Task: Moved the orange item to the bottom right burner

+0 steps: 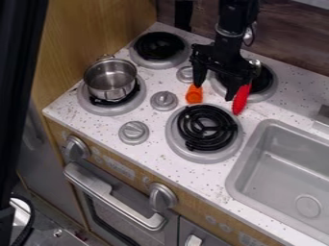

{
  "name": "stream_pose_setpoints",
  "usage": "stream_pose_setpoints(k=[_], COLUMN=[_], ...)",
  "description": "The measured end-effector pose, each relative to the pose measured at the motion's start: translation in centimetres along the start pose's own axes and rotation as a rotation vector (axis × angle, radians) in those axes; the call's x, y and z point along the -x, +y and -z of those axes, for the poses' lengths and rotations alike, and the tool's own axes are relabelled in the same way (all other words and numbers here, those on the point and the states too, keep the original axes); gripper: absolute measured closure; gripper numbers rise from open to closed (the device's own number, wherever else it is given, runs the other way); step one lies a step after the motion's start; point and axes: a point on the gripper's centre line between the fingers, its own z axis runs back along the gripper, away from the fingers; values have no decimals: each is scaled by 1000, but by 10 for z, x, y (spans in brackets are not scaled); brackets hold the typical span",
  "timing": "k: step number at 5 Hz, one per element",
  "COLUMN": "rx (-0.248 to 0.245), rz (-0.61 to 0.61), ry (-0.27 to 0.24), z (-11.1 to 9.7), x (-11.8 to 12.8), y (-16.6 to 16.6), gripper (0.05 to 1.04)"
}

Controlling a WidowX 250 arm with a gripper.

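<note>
- Gripper (214,91) hanging down over the back part of the white speckled desk (151,150), its jaws apart with a gap between the tips.
- Orange item (194,97) on the desk, right at the tip of the jaw on the view's left; whether they touch, I cannot tell. It lies near the bottom right burner (204,129), just off that burner's upper-left edge.
- Red item (241,100) just beside the other jaw, on the view's right, in front of the top right burner (262,80), which the jaws partly cover.
- Bottom right burner below the jaws in the view, its black coil bare.
- Pot (110,79), metal and upright, well to the left of the jaws, on the bottom left burner (96,108).
- Top left burner (159,46) up and left of the jaws.
- Sink (289,168) down and right of the jaws.
</note>
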Motion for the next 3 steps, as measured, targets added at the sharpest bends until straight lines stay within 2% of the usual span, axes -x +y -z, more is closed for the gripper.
stream_pose_setpoints(k=[1,2,3], rx=[-2,13,23], rz=[6,3,-41], ry=[49,32,21], z=[19,32,42], x=[6,-14,-31], y=[-2,0,19], gripper=[86,86,86])
